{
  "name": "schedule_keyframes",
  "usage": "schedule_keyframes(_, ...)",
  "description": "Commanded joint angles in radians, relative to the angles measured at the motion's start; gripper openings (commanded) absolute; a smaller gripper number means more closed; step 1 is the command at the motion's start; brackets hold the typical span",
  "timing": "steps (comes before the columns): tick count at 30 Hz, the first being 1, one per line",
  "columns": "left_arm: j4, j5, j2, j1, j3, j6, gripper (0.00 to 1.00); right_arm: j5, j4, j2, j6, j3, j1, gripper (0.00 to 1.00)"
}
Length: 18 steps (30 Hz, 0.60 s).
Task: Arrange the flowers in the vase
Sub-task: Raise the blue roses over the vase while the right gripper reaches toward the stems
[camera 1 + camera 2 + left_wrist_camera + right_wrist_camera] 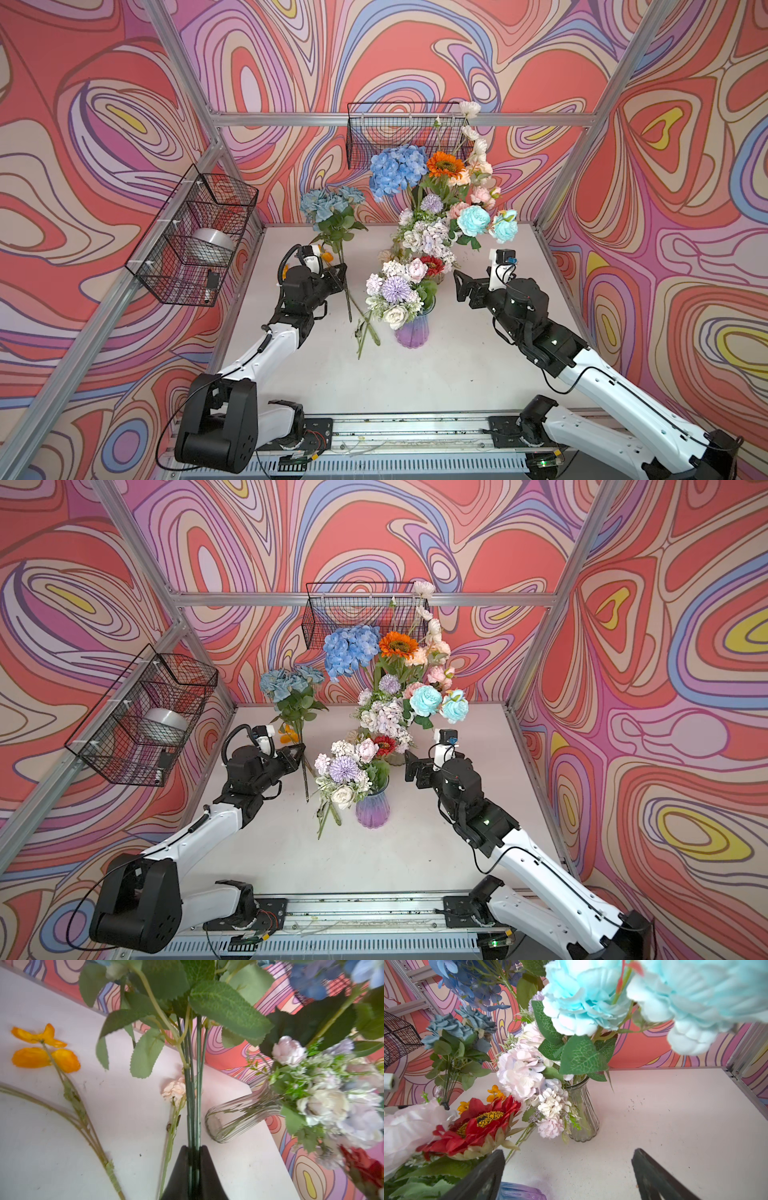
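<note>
My left gripper (340, 275) (194, 1148) is shut on the dark green stems of a dusty-blue rose bunch (328, 204) (291, 681), held upright above the table left of the vases. A purple vase (411, 330) (372, 810) at mid-table holds lilac, white and pink flowers (395, 291). Behind it a clear ribbed vase (583, 1109) (239, 1118) carries a tall bouquet with a blue hydrangea (397, 168), an orange sunflower (444, 163) and aqua roses (473, 220) (581, 1001). My right gripper (458, 286) (569, 1153) stands open and empty, right of the purple vase.
Loose stems (365, 332) lie on the table left of the purple vase. Orange blooms (45, 1057) and a peach bloom (174, 1089) lie by my left gripper. A red sunflower (477, 1122) leans between the vases. Wire baskets hang on the left wall (195, 237) and back wall (407, 133).
</note>
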Motion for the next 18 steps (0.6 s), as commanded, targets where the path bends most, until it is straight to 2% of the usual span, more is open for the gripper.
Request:
schedule_keyframes(1,0.151,0.024,-0.055,0.006,-0.020,-0.026,0.00,0.019,0.008,-0.021,-0.034,0.030,0.001,0.98)
schedule_keyframes(5,0.202,0.062,-0.136,0.005,-0.016,-0.032,0.00,-0.027,0.017,-0.021,-0.084,0.090,0.002,0.97)
schedule_keyframes(9,0.228,0.113,-0.220,0.000,0.007,-0.045,0.00,-0.141,0.007,0.028,-0.098,0.194,0.002,0.87)
schedule_keyframes(13,0.156,0.154,-0.302,-0.030,0.061,-0.027,0.00,-0.295,0.007,0.123,-0.066,0.314,0.004,0.75)
schedule_keyframes(18,0.093,0.237,-0.349,-0.106,0.155,-0.014,0.00,-0.457,-0.004,0.255,-0.002,0.470,0.033,0.67)
